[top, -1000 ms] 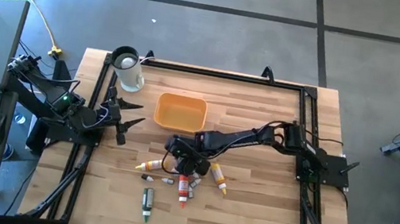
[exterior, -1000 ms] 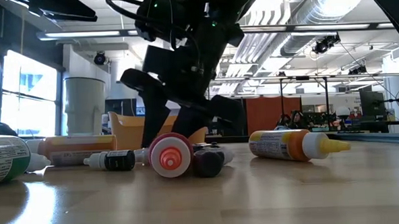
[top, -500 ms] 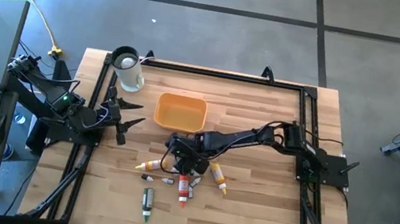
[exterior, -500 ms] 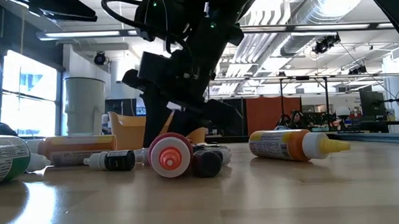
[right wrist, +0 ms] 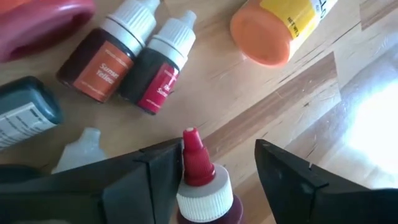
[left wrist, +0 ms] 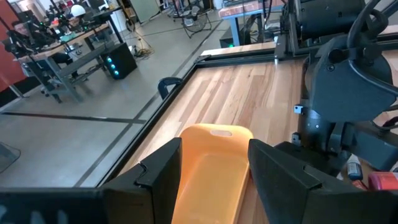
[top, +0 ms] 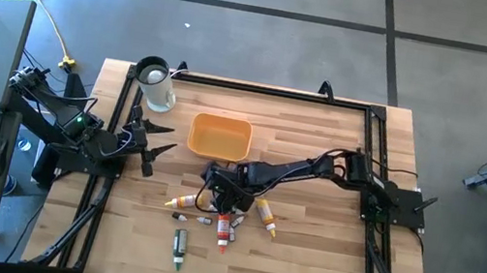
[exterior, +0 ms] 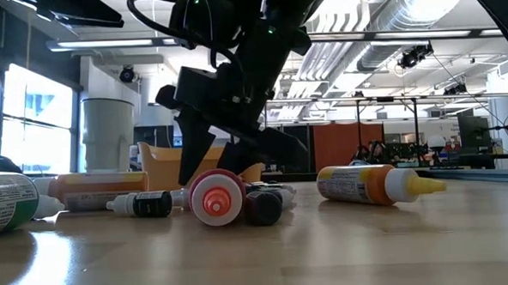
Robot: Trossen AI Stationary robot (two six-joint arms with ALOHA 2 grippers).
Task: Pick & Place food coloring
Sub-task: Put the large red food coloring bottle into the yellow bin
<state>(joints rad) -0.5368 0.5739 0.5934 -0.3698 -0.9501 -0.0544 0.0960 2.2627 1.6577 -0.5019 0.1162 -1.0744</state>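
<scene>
Several food coloring bottles lie on their sides in a cluster (top: 221,216) in the middle of the table. Among them are an orange one with a yellow tip (exterior: 372,183) and a red-capped tube (exterior: 216,197). My right gripper (top: 222,195) slants down over the cluster, open. A red-nozzled bottle with a white collar (right wrist: 200,180) lies between its fingers in the right wrist view. Two small dark bottles (right wrist: 134,62) and an orange bottle (right wrist: 280,28) lie just beyond. My left gripper (top: 157,140) waits open at the table's left, facing the yellow-orange tray (left wrist: 214,186). My right gripper stands open around the red-nozzled bottle's neck (right wrist: 193,155), coming slanting from above. One finger (right wrist: 149,180) lies right beside the nozzle and collar, and I cannot tell whether it touches. The other finger (right wrist: 292,177) stands clear of the bottle. The bottle rests on the table.
The yellow-orange tray (top: 220,137) sits just beyond the cluster toward the far edge. A white jug (top: 156,83) stands at the far left corner. A dark green bottle (top: 179,247) lies apart near the front edge. A black frame (top: 261,88) borders the tabletop.
My right gripper has stayed over the cluster but tipped a little. In the low view its fingers stand wider apart now than half a second ago. The bottles lie where they were.
</scene>
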